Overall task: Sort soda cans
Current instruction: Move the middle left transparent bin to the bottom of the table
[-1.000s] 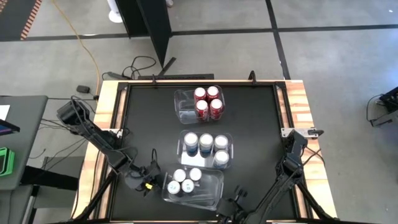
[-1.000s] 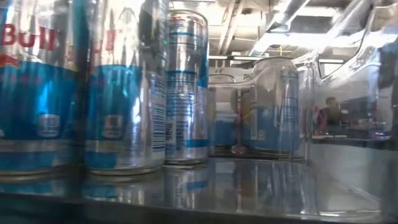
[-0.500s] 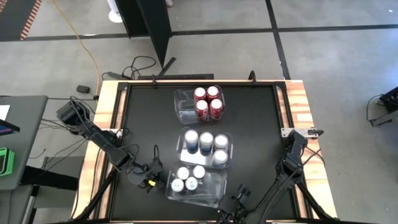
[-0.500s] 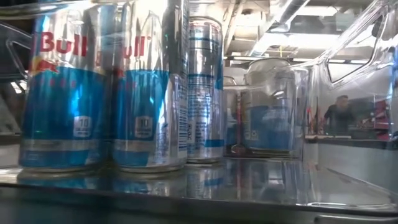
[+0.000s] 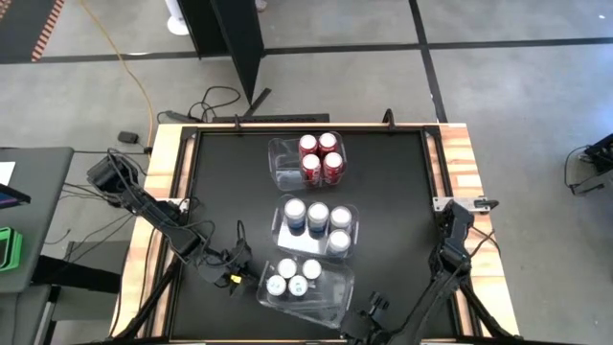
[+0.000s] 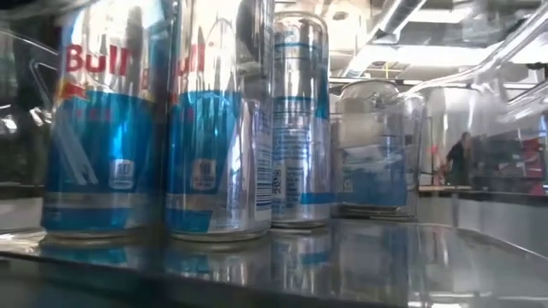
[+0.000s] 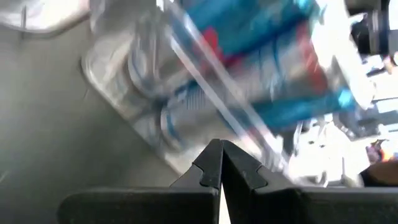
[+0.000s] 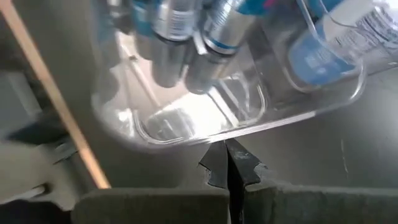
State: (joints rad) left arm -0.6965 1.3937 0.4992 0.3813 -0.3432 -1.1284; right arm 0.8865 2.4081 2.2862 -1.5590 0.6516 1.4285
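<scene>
Twelve soda cans stand on the bench, spread across three clear plastic bins. Four red cans fill one end of the far bin. Four cans, with dark blue and silver sides, sit in the middle bin. Four light blue and silver cans cluster in the near bin. Two dark robot arms reach in at the near edge, one on each side.

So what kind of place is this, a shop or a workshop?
Most likely a robotics lab or workshop. A wood-edged black table stands on a bare concrete floor with loose cables, and exposed ceiling pipes run overhead.
</scene>
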